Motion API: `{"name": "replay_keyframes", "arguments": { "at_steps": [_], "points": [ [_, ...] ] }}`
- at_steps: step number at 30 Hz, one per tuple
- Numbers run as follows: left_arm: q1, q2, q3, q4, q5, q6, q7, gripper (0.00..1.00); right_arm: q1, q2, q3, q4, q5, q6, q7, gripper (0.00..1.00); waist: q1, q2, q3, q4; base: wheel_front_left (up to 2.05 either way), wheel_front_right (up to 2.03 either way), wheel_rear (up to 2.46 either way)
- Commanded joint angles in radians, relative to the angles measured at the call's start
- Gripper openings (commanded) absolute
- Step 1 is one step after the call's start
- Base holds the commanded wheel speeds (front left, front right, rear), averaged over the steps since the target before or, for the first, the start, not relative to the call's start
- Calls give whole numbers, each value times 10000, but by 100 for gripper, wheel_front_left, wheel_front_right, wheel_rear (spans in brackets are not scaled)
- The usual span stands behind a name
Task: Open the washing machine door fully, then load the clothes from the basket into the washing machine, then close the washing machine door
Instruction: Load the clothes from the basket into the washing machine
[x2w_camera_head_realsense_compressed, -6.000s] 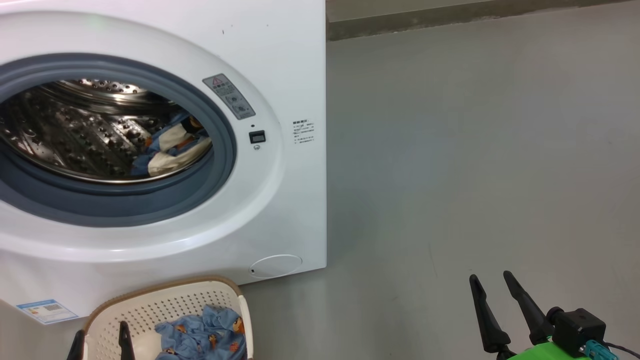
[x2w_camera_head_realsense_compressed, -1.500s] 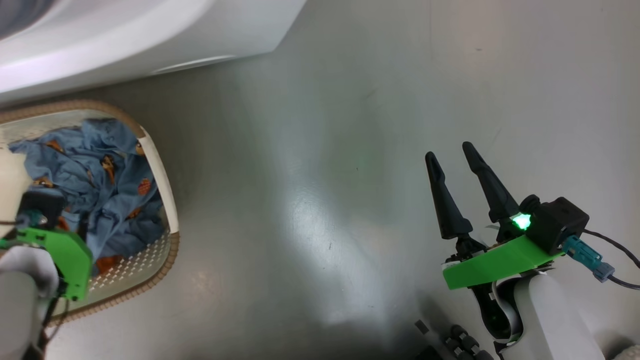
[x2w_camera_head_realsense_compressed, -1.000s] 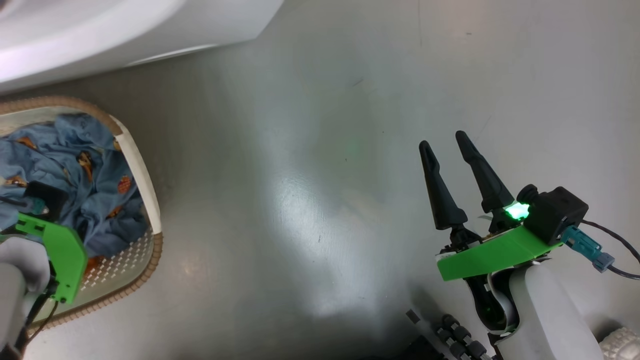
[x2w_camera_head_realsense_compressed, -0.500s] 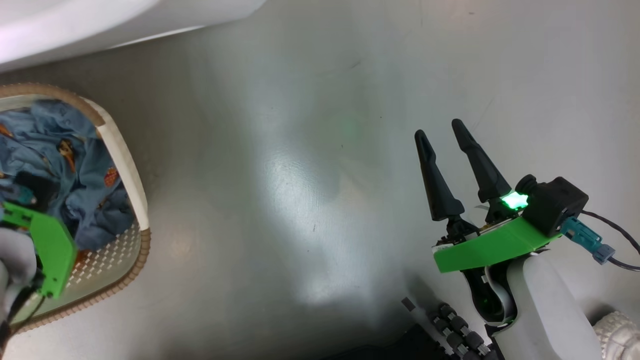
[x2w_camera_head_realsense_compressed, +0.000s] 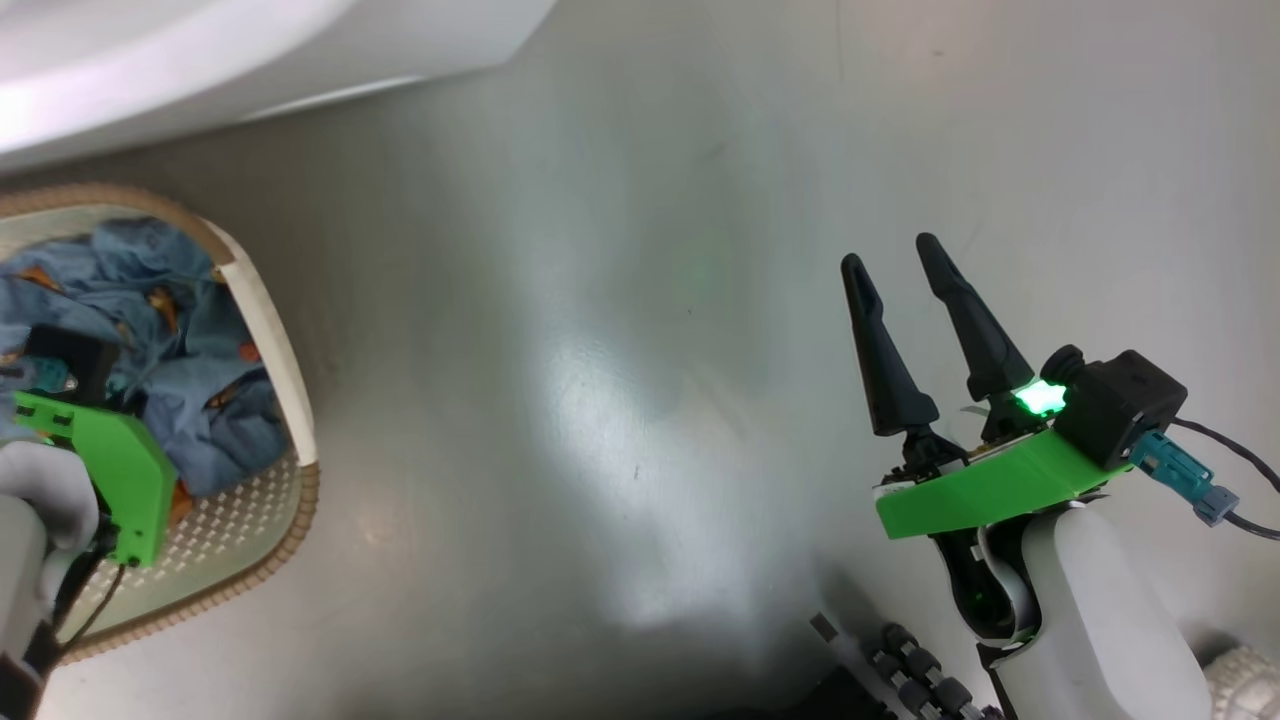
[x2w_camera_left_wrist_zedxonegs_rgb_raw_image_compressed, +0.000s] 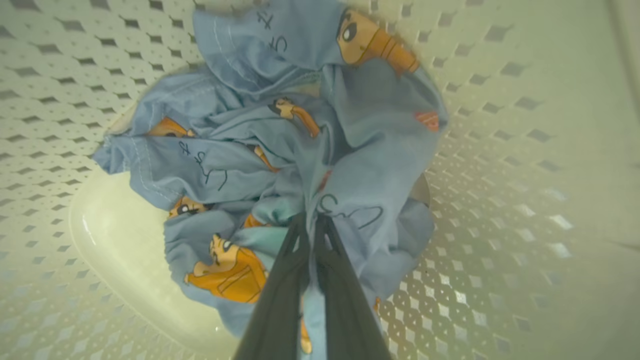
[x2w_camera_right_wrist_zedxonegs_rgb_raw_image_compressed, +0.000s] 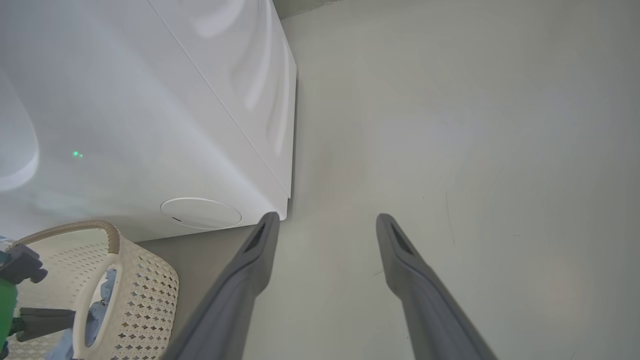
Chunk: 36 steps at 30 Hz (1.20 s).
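Blue cotton printed with orange cartoon figures, the clothes (x2w_camera_left_wrist_zedxonegs_rgb_raw_image_compressed: 280, 150) lie bunched in the bottom of the basket (x2w_camera_left_wrist_zedxonegs_rgb_raw_image_compressed: 500, 150). The left claw (x2w_camera_left_wrist_zedxonegs_rgb_raw_image_compressed: 312, 225) reaches down into the heap with its two dark fingers pressed together on a fold near the middle, so the claw is closed and gripping the clothes. The bundle looks gathered up toward the fingertips, though the soft wrist picture does not settle whether it has left the basket bottom. From the head camera the basket sits at 9 o'clock on the grey floor (x2w_camera_head_realsense_compressed: 620, 300), its brown rim curving round the cloth, and the left arm's green bracket (x2w_camera_head_realsense_compressed: 110, 480) covers the near part of the heap. The white washing machine (x2w_camera_head_realsense_compressed: 200, 60) fills the 11 o'clock corner, close beside the basket. The right claw (x2w_camera_head_realsense_compressed: 891, 252) hangs at 4 o'clock, well apart from basket and machine, fingers spread wide and holding nothing. In its own wrist picture the machine's round cover (x2w_camera_right_wrist_zedxonegs_rgb_raw_image_compressed: 201, 213) shows at 9 o'clock and the basket at 8 o'clock.
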Motion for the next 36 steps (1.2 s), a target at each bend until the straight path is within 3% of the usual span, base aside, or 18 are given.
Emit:
{"name": "replay_keyframes", "arguments": {
  "at_steps": [1,15,22,36],
  "points": [
    [175,325,380,2,-95,134,-291,0,372,47,139,-171,-111,100,-118,100,0,0,-260,143,0,0,0],
    [810,-781,1073,741,-793,713,-3556,0,756,47,-218,-34,-582,100,-118,100,0,0,-1962,695,0,0,0],
    [1323,-1167,1574,629,-1117,944,-4255,0,1033,47,-334,50,-781,100,-118,100,0,0,-2871,828,0,0,0],
    [3692,-1998,4053,-3072,-427,1710,-4327,0,1688,-40,-497,139,-1010,100,-118,100,0,0,-4647,982,0,0,0]
  ]
}}
